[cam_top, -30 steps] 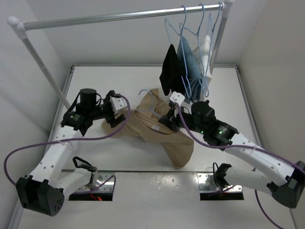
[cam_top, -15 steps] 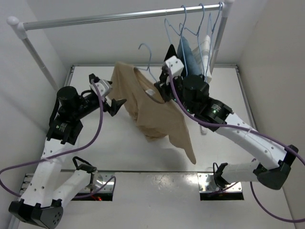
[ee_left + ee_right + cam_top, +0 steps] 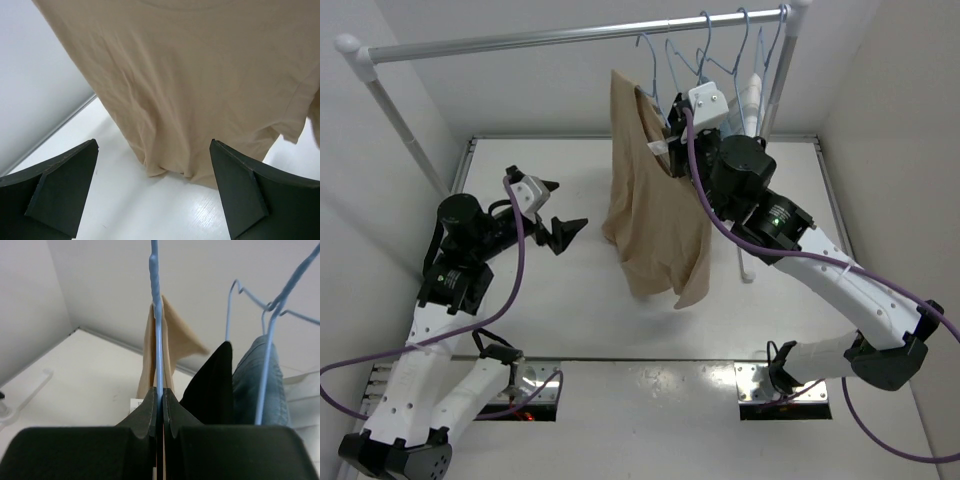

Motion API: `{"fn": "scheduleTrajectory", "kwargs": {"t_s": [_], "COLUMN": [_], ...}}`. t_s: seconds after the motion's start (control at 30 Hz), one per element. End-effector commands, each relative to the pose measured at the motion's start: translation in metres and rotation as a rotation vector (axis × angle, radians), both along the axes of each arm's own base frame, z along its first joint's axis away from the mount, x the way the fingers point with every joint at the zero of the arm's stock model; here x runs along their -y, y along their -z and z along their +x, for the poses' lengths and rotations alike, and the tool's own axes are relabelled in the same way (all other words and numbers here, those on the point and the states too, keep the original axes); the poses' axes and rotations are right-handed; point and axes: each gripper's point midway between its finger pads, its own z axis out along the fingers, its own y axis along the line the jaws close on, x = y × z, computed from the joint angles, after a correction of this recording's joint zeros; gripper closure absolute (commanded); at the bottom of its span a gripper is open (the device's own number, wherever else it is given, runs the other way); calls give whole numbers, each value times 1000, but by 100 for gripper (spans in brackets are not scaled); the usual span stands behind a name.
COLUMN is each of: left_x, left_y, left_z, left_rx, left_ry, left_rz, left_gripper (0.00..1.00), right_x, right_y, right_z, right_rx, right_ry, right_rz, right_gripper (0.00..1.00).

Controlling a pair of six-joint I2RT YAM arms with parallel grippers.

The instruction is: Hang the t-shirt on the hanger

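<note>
Found the left gripper (image 3: 562,207) nearest, high over the white table (image 3: 520,300), fingers spread wide and gripping nothing. Saw the tan t-shirt (image 3: 655,210) just beyond, draped on the light-blue hanger (image 3: 156,300) and hanging clear of the table. Caught the right gripper (image 3: 160,405) pressed together on the hanger's wire below the twisted neck. Could not tell hook on the metal rail (image 3: 540,38) or short of it. Spotted 3 more garments beside, 1 black (image 3: 212,380), 1 blue denim (image 3: 250,385), 1 white.
</note>
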Motion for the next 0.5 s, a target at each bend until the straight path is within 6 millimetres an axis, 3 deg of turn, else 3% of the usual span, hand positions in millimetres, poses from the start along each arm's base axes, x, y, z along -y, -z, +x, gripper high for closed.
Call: {"fn": "scheduleTrajectory", "kwargs": {"t_s": [0.0,0.13,0.33,0.43,0.47], "left_x": [0,-1,-2,-1,-1], "left_y": [-4,2,6,11,11], "left_z": [-3,-4,-2,-2,-2], "left_rx": [5,-5,-14,-30,-30], "left_ry": [5,5,-5,-5,-5], "left_rz": [-27,-25,-23,-28,-28], "left_gripper": [0,0,0,0,0], "right_x": [23,34,21,28,27], "right_y": [-70,-88,-92,-99,-92], "right_z": [-6,-8,7,11,18], "right_rx": [172,240,241,248,239], "right_ry": [66,105,127,178,189], "right_rz": [172,201,212,244,229], "right_gripper": [100,100,100,100,100]}}
